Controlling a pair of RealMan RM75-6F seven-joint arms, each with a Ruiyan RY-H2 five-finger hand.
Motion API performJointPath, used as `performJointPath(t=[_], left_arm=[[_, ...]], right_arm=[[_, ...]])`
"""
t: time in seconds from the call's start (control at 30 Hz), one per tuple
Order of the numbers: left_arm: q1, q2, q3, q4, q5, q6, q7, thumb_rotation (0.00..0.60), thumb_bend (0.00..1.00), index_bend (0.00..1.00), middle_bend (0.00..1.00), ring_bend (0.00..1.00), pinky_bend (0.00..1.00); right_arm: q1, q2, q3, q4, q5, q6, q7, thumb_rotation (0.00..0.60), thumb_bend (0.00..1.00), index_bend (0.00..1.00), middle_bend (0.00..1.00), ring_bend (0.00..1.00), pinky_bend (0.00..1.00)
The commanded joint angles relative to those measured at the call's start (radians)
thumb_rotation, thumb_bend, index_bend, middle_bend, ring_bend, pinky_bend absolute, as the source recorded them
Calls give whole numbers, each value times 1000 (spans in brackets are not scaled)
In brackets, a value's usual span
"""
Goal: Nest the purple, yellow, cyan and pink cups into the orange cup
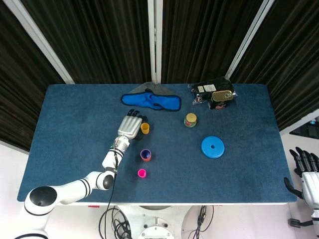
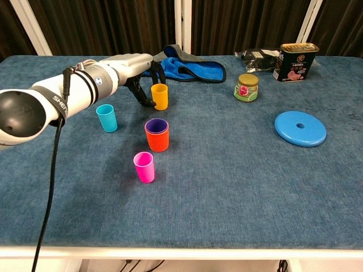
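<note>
1. A blue-carpeted table (image 2: 238, 187) stands before dark curtains.
2. The left hand (image 2: 131, 71) hovers with fingers (image 2: 140, 96) spread and curled downward, holding nothing; the right hand (image 1: 308, 172) hangs off the table edge, its fingers apart and empty.
3. The orange cup (image 2: 157, 139), with the purple cup (image 2: 156, 125) nested inside, sits nearer the robot than the fingertips.
4. The yellow cup (image 2: 160, 96) stands just beside the fingertips; probably light, stiff, slick plastic, best pinched across its rim.
5. The cyan cup (image 2: 106, 118) and pink cup (image 2: 144, 166) wait nearer the robot than the yellow one.
</note>
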Motion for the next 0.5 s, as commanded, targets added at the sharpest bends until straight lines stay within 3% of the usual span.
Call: performJointPath(t=[0.03, 0.5], left_arm=[[-6, -16, -1, 23, 9, -1, -8, 600, 260, 334, 346, 79, 76], [-25, -76, -23, 117, 61, 23, -57, 600, 285, 484, 505, 188, 118]], right_arm=[[1, -1, 0, 6, 2, -4, 8, 600, 287, 0, 0, 0, 0], [0, -1, 4, 17, 10, -6, 22, 600, 287, 0, 0, 0, 0]])
